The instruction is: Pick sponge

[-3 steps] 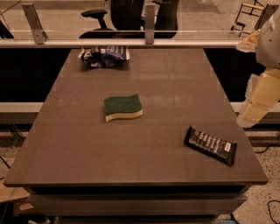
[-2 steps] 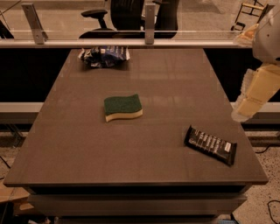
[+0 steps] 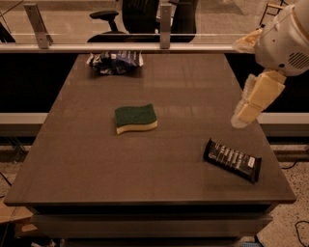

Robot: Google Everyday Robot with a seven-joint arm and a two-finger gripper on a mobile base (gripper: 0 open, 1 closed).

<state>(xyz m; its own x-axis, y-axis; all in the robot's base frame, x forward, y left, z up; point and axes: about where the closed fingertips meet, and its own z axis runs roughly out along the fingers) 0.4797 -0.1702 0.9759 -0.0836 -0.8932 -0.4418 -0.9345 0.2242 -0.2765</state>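
We looked down on a broad, dark brown table (image 3: 159, 188) with a matte top that caught a faint sheen toward its far side. Beyond its 12 o'clock edge ran a pale rail (image 3: 96, 48) with upright metal posts (image 3: 165, 19), and behind that stood a black office chair (image 3: 140, 14) on a light floor. A strip of speckled floor (image 3: 298, 181) and a dark cable showed past the table at 4 o'clock.

The sponge (image 3: 135, 118) lay flat just to the 9 o'clock side of the table's centre, green scouring face up with the yellow foam showing along its near edge. Nothing touched it, and bare tabletop surrounded it on all sides.

At 11 o'clock, near the far left corner, sat a crumpled blue-and-white foil wrapper (image 3: 115, 61), well apart from the sponge. At 4 o'clock, close to the right edge, a flat black bar (image 3: 232, 159) with white print lay askew.

The robot's white arm (image 3: 285, 38) entered from 2 o'clock, and its cream-coloured gripper (image 3: 240, 119) hung above the table's 3 o'clock edge, pointing down and inward, well apart from the sponge and just beyond the black bar. We could not tell whether the gripper was open or closed; we saw nothing in it. Nothing stood between it and the sponge.
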